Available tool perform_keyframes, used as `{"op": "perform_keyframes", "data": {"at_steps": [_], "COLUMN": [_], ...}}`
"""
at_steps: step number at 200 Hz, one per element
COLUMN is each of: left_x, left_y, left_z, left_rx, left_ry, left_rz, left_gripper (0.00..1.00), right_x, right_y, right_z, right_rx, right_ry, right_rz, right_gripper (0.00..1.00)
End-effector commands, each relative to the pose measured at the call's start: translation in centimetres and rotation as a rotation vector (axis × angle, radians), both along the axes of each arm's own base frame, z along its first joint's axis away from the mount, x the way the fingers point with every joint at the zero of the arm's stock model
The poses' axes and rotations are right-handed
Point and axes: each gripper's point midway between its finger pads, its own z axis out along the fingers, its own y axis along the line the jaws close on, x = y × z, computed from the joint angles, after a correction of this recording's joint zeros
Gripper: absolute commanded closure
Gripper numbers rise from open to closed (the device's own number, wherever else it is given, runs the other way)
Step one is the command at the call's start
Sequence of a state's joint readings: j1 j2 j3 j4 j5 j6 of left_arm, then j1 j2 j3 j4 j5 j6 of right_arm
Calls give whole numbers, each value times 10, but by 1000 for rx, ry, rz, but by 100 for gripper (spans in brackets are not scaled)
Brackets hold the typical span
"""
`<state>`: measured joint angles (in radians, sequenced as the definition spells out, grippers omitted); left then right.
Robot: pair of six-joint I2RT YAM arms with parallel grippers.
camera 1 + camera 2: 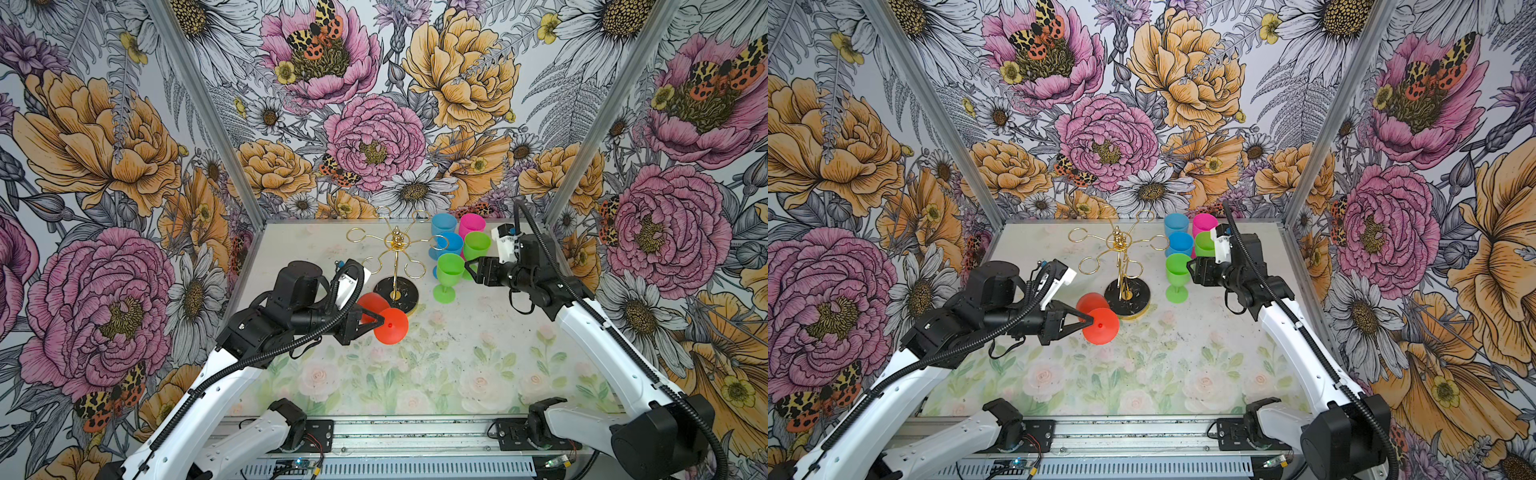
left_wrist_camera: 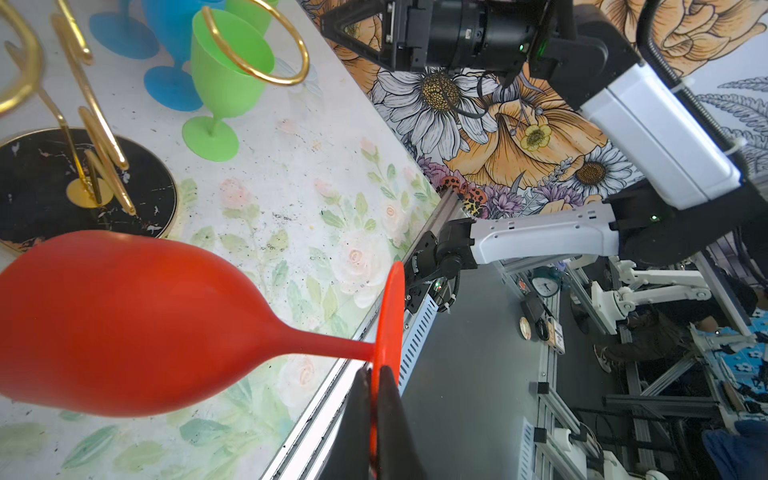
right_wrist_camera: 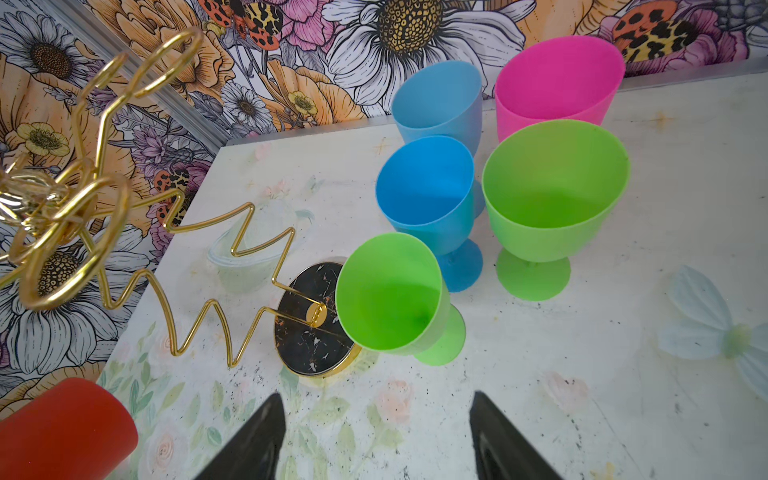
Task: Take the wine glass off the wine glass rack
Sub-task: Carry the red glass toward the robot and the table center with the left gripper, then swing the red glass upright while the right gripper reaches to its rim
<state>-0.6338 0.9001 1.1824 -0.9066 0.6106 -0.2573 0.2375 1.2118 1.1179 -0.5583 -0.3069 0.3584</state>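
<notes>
Mostly done: left end effector (image 1: 377, 320) clamped on foot of red wine glass (image 1: 395, 332), carried clear of wine glass rack (image 1: 395, 242) just beyond fingertips; loops empty. Right end effector (image 3: 376, 409) apart, empty. Remaining, probably: set glass on desk (image 1: 457, 353).

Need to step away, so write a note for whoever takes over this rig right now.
Left tool: shut on the foot of the red glass, which lies sideways, clear of the rack, in front of its base.
Right tool: open, empty, beside the front green glass.
Rack: all loops empty.
Five other glasses stand upright on the table, right of the rack.
Done: red glass is off the rack.
Left: probably set it down on the table and release.
</notes>
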Motion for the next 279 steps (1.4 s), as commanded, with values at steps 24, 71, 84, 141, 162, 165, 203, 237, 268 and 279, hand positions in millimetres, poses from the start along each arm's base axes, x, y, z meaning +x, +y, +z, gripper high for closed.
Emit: {"op": "perform_keyframes", "data": {"at_steps": [24, 71, 84, 141, 162, 165, 203, 237, 268, 279], "left_x": [-3, -14, -16, -12, -7, -7, -1, -8, -10, -10], "left_y": [-28, -50, -55, -68, -68, -68, -64, -65, -66, -66], "left_z": [30, 21, 15, -18, -27, -28, -54, -63, -74, -77], "left_rx": [-111, -102, -87, 26, 70, 75, 181, 226, 293, 317], "left_ry": [-286, -348, -371, -483, -528, -532, -626, -707, -788, -815], "left_rz": [-75, -206, -236, -301, -299, -301, -320, -373, -405, -413], "left_gripper": [100, 100, 100, 100, 100, 100, 100, 100, 100, 100], "right_x": [-10, -18, -20, -26, -29, -29, -32, -31, -30, -30], "right_y": [-1, 10, 14, 24, 27, 28, 37, 41, 46, 47], "right_z": [4, 5, 5, 4, 2, 2, 6, 9, 12, 13], "right_rx": [-54, -56, -59, -72, -74, -74, -56, -46, -28, -23], "right_ry": [103, 181, 194, 239, 256, 260, 266, 269, 276, 274], "right_rz": [10, 67, 86, 142, 165, 169, 212, 224, 238, 242], "right_gripper": [30, 30, 30, 30, 30, 30, 30, 30, 30, 30]}}
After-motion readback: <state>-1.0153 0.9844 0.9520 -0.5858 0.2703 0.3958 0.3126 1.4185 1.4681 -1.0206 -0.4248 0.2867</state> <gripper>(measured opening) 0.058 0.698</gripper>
